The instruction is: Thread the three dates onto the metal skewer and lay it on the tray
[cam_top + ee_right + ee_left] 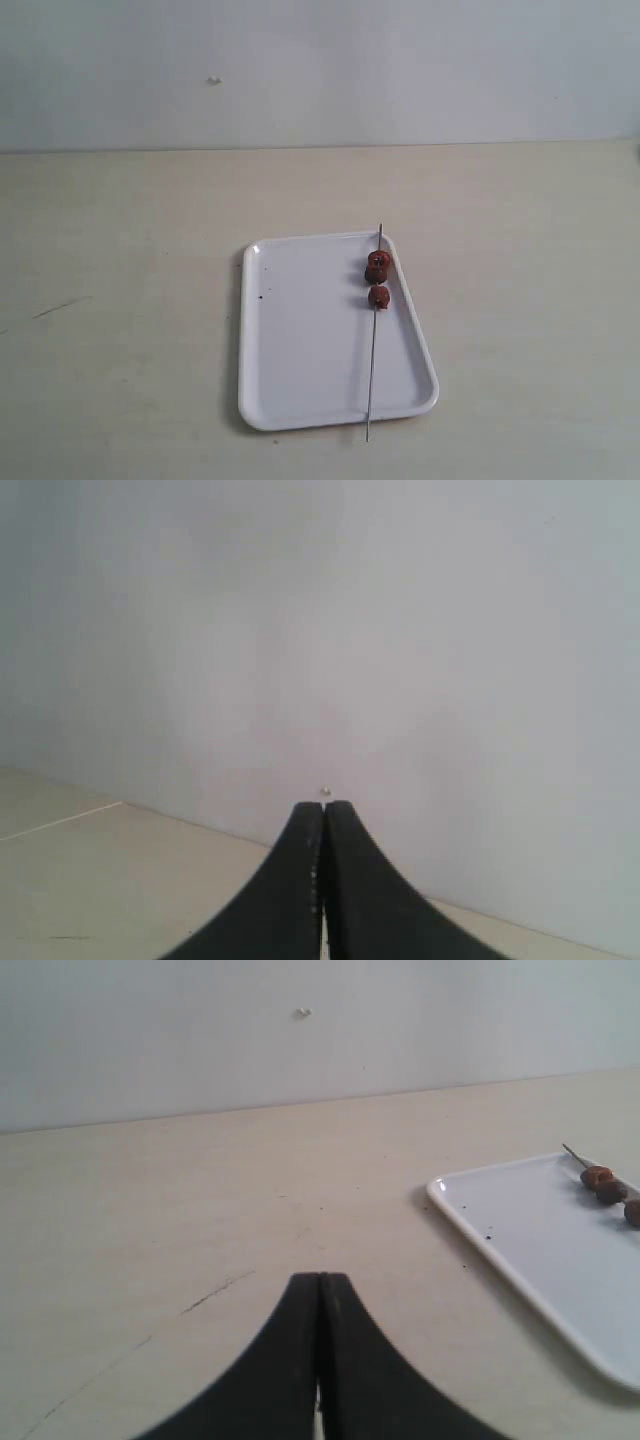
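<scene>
Metal skewer (372,370): on tray (300,360), too long, overhangs both rims
Dates (378,270): three, threaded near far end
Left gripper (320,1282), right gripper (323,808): together, empty; task looks done

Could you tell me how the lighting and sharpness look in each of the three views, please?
Exterior view: even, soft light, no glare; the tray casts only a thin shadow, the metal skewer reads sharp, the upper dates blur into one lump. Left wrist view: the left gripper is a dark, detail-less silhouette. Right wrist view: the right gripper likewise, against a hazy, washed-out wall.
</scene>
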`<state>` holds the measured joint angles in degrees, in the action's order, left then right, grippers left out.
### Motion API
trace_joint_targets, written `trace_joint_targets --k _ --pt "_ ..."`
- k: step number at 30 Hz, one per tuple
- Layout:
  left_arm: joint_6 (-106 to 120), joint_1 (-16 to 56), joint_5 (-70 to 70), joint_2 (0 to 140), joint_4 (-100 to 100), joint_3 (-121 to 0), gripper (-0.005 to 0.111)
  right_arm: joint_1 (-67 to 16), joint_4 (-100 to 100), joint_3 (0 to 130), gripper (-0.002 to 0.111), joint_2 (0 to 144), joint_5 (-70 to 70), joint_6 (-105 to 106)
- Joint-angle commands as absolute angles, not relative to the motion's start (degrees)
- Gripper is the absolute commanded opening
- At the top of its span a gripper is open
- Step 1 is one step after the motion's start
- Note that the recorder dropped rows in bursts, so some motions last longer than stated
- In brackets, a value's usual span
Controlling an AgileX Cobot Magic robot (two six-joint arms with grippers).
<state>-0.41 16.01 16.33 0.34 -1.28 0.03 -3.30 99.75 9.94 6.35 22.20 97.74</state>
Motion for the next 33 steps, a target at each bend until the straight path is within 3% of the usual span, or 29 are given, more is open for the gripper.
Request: trace_joint_targets --k 1,9,18,27,30,33 --pt "-0.7 16.0 16.2 0.0 -1.8 0.0 0.000 -3.4 99.9 9.6 0.000 6.1 22.6 97.3" --pt "-0.7 16.0 16.2 0.0 -1.8 0.0 0.000 -3.4 99.9 9.6 0.000 6.1 17.8 101.1" --pt "-0.7 16.0 16.2 0.0 -1.8 0.0 0.000 6.5 99.9 8.4 0.000 0.0 10.6 97.1" --pt "-0.7 16.0 17.4 0.0 -1.8 0.0 0.000 6.6 98.5 8.4 0.000 0.9 7.2 94.9" --pt "-0.7 16.0 17.5 0.0 -1.8 0.0 0.000 6.6 70.0 8.4 0.000 0.9 7.1 74.3" --pt "-0.7 16.0 17.5 0.0 -1.8 0.0 0.000 6.6 36.1 8.4 0.000 0.9 6.8 38.9"
